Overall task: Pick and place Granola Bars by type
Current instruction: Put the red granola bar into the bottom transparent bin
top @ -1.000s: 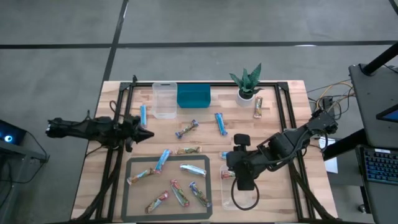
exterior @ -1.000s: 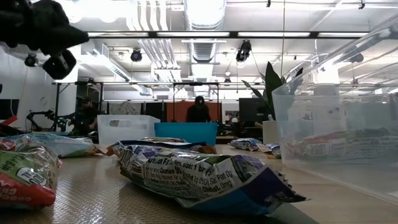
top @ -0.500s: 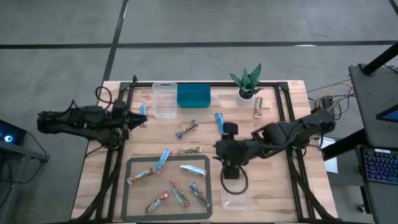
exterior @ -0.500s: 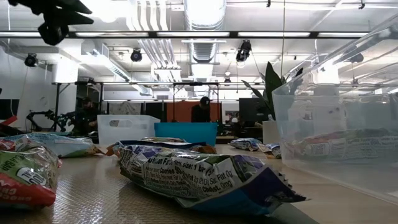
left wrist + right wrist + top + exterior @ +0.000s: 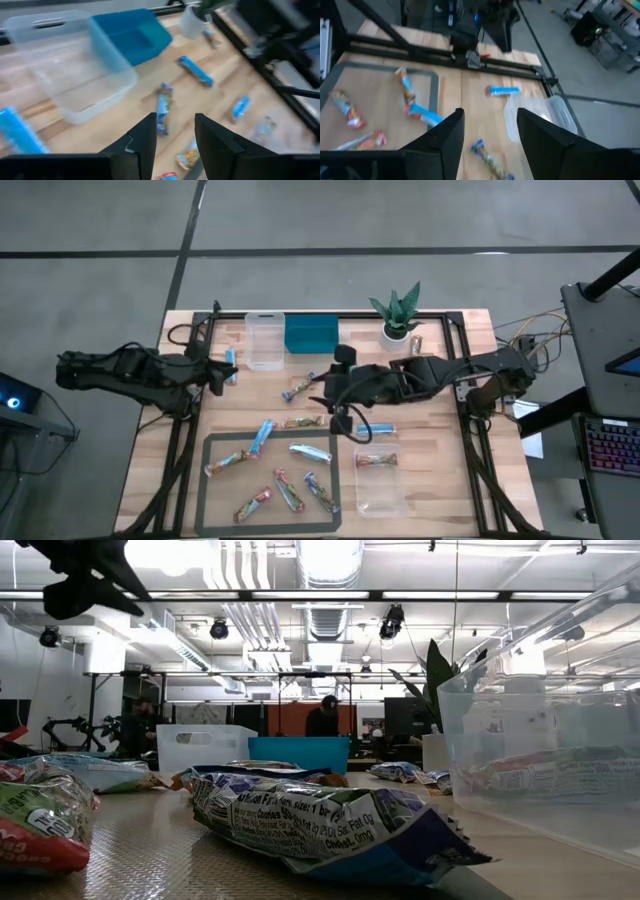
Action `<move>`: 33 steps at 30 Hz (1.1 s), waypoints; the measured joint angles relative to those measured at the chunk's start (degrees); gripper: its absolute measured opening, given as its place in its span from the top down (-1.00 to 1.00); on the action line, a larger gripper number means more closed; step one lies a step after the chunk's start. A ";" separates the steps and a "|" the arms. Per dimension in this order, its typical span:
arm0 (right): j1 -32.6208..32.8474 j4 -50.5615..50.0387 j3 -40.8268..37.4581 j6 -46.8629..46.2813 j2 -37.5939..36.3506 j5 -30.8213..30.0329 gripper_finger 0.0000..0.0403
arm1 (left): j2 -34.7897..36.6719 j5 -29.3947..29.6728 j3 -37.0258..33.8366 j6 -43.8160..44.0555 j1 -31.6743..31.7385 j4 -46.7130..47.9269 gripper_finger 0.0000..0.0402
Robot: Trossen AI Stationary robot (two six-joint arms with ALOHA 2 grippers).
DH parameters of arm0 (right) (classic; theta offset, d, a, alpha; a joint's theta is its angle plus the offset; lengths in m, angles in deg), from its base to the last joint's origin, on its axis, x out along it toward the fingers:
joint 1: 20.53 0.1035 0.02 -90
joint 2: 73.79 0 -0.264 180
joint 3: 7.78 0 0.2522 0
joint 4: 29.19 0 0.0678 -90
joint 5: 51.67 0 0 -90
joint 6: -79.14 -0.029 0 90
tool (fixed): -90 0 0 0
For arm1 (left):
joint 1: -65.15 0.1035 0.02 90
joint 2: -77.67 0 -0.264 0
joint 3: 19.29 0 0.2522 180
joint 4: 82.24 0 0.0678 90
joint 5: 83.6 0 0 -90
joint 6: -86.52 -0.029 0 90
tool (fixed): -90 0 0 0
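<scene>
High view showed the left gripper (image 5: 222, 372) at the 9 o'clock side of the table (image 5: 470, 380), just beside a blue bar (image 5: 230, 364) and near the clear tub (image 5: 264, 340) at 12 o'clock. In the left wrist view its two fingers (image 5: 145, 137) stood apart, with nothing between them. The right gripper (image 5: 335, 395) was over the middle of the table, near a blue-and-brown bar (image 5: 300, 387); in the right wrist view its fingers (image 5: 451, 131) were also apart and empty. The granola bars (image 5: 262, 437) were spread out: several lay inside the grey frame (image 5: 270, 438) at 6 o'clock, one blue bar (image 5: 376, 431) lay right of it, one bar lay in the second clear tub (image 5: 382, 480) at 5 o'clock, and one (image 5: 415, 345) lay near the potted plant (image 5: 396, 315) at 1 o'clock. The teal bin (image 5: 311, 335) stood touching the tub at 12 o'clock.
</scene>
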 joint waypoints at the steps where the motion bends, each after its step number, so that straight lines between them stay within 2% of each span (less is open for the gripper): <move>1: -0.62 1.95 -0.88 0.11 0.00 1.02 0.15 | -0.48 0.80 -0.06 1.20 0.00 0.85 0.42; 7: -3.42 11.50 -5.41 2.00 0.21 4.92 0.15 | -3.19 8.34 -0.35 6.95 0.19 5.93 0.42; 13: -3.87 19.63 -10.02 2.39 0.26 12.07 0.15 | -6.47 13.77 -0.37 12.91 0.58 13.15 0.42; 21: -2.96 20.21 -10.43 2.57 0.26 15.11 0.15 | -11.22 13.94 -0.73 14.97 2.41 19.04 0.42; 25: -2.94 20.36 -10.43 2.72 0.26 15.57 0.15 | -12.82 13.54 -2.92 16.06 4.36 18.15 0.40; 33: -2.96 20.67 -10.43 1.47 0.26 15.01 0.15 | -12.80 12.52 -8.76 17.89 8.52 16.26 0.14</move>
